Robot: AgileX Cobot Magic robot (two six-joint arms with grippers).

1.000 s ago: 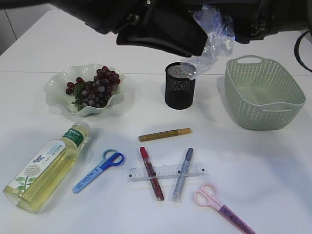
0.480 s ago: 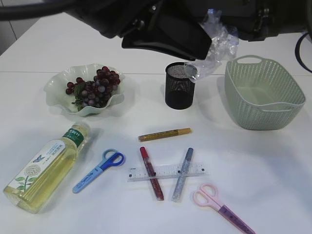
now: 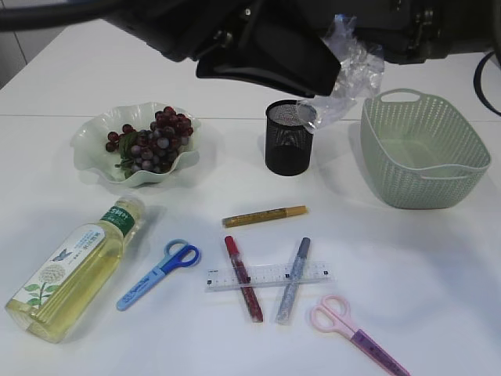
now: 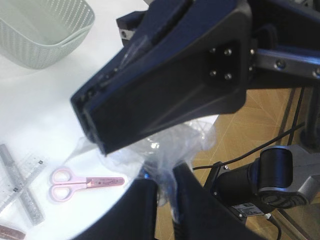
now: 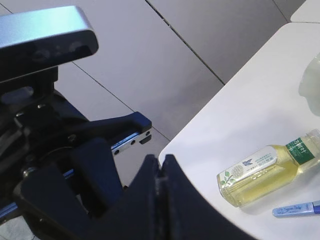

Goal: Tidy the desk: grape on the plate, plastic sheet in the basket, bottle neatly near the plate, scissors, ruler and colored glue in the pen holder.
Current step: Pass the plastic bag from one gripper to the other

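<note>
Exterior view shows the plastic sheet (image 3: 344,66) dangling between pen holder (image 3: 289,137) and basket (image 3: 423,149), pinched by the left gripper (image 4: 167,192) while the right gripper (image 5: 161,175) is pressed together on nothing, so a release here risks dropping it short of the basket.

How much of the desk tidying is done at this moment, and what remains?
Done: the grapes lie on the plate. In hand: the plastic sheet hangs above the table beside the basket, pinched by the left gripper. Left: the bottle lies on its side; both scissors, the ruler and three glue pens lie outside the pen holder.
</note>
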